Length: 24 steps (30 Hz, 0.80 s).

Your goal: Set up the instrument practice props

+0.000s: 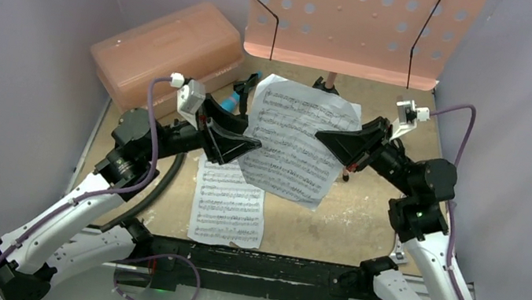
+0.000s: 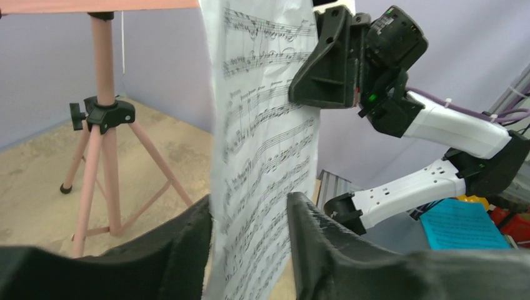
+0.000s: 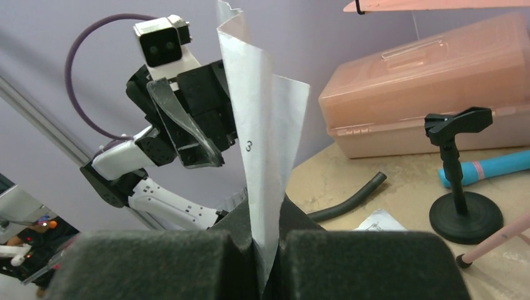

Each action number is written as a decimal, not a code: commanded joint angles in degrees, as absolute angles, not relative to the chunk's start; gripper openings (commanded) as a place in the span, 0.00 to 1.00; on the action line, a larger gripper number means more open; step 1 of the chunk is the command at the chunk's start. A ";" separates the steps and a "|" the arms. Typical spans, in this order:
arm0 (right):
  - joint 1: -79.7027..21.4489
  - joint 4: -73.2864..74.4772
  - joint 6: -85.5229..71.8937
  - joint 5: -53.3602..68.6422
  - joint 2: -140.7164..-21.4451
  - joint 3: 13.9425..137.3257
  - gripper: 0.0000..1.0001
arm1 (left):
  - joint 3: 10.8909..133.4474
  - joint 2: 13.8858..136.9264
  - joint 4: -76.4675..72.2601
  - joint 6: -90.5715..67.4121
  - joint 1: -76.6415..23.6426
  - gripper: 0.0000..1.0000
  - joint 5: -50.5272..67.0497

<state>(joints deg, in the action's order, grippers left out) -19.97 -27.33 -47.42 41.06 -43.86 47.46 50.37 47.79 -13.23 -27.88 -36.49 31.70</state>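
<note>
One sheet-music page is up in the air between both arms, not yet on the stand.

The right gripper (image 3: 269, 240) is pressed together on one edge of the raised sheet-music page (image 1: 293, 134). The left gripper (image 2: 249, 209) stands spread, with the opposite edge between its jaws but, as far as I see, not clamped. The pink music stand (image 1: 346, 19) waits behind with nothing on its desk. The second page (image 1: 229, 207) lies on the table (image 1: 365, 213), and the cyan toy microphone (image 3: 487, 165) lies beside the black mic stand (image 3: 465, 215). I judge that placing the page is the step in hand. Next the paper must go back, its bottom edge onto the stand's ledge, without crumpling.
</note>
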 commanded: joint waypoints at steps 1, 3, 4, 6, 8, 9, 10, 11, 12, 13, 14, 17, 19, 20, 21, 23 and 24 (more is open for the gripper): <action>-20.16 -27.29 -45.01 41.22 -43.43 51.38 0.00 | 52.61 47.08 -8.87 -21.63 -36.32 0.52 30.15; -20.14 -27.49 -44.80 42.60 -44.09 52.00 0.00 | 52.20 47.42 -8.03 -21.03 -36.33 0.59 30.23; -20.16 -27.58 -44.72 43.27 -44.48 52.48 0.00 | 51.85 47.64 -8.05 -20.87 -36.33 0.61 30.41; -20.20 -27.76 -44.50 44.37 -45.27 53.25 0.00 | 51.25 48.29 -8.48 -20.75 -36.37 0.62 31.17; -20.17 -27.88 -44.42 45.69 -45.85 53.72 0.00 | 50.81 49.09 -9.30 -21.14 -36.33 0.63 32.27; -20.19 -27.94 -44.36 46.32 -46.02 53.92 0.00 | 50.80 49.55 -9.61 -21.37 -36.30 0.63 32.64; -20.20 -28.02 -44.32 46.85 -46.20 54.08 0.00 | 50.82 50.03 -9.86 -21.67 -36.32 0.63 33.03; -20.18 -27.88 -44.16 47.19 -46.35 54.24 0.00 | 50.88 50.61 -10.14 -22.01 -36.32 0.63 33.29; -20.13 -27.60 -43.91 47.35 -46.46 54.56 0.00 | 51.01 51.08 -10.46 -22.46 -36.32 0.63 33.57; -20.18 -27.15 -43.60 47.37 -46.62 54.84 0.00 | 51.04 51.59 -11.09 -22.93 -36.31 0.63 34.05; -20.14 -26.82 -43.26 47.52 -46.70 55.11 0.00 | 51.06 52.06 -12.10 -23.61 -36.32 0.63 34.55; -20.20 -25.97 -42.74 47.67 -47.17 55.66 0.00 | 51.02 53.66 -15.81 -26.71 -36.32 0.63 36.23; -20.19 -25.84 -42.87 47.72 -47.37 55.80 0.00 | 51.09 54.63 -17.88 -28.83 -36.34 0.60 36.64; -20.26 -25.84 -42.98 47.72 -47.42 55.93 0.00 | 50.96 55.26 -19.59 -30.39 -36.32 0.57 36.89; -20.22 -25.77 -42.98 47.71 -47.52 56.02 0.00 | 50.77 55.72 -21.26 -31.74 -36.31 0.55 37.33; -20.19 -25.43 -42.99 47.64 -47.86 56.31 0.00 | 50.63 56.68 -23.89 -34.10 -36.37 0.48 38.67; -20.20 -25.21 -43.00 47.64 -47.98 56.48 0.00 | 50.67 57.22 -24.94 -35.00 -36.36 0.44 39.24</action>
